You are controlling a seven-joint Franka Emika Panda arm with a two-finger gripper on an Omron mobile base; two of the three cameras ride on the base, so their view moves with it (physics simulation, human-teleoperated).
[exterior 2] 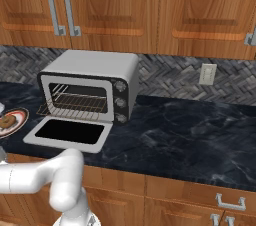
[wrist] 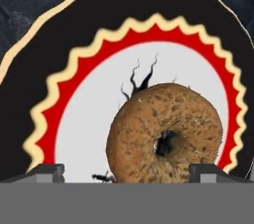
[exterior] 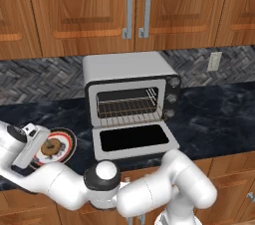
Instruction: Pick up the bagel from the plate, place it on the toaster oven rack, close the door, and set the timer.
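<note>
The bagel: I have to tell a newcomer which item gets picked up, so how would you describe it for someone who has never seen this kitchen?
Find the silver toaster oven on the dark marble counter, its door folded down. Left of it sits a round plate with a black and red rim. The bagel is the small speckled golden-brown ring lying on it, the only food there.

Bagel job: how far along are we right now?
Early stage. Already done: the door lies folded down, so the toaster oven rack is exposed and bare. In hand: the end effector hangs open just above the bagel, one finger over its edge, not gripping; the bagel sits on the plate. Left: grasp, lift, place on the rack, close the door, set the timer.
</note>
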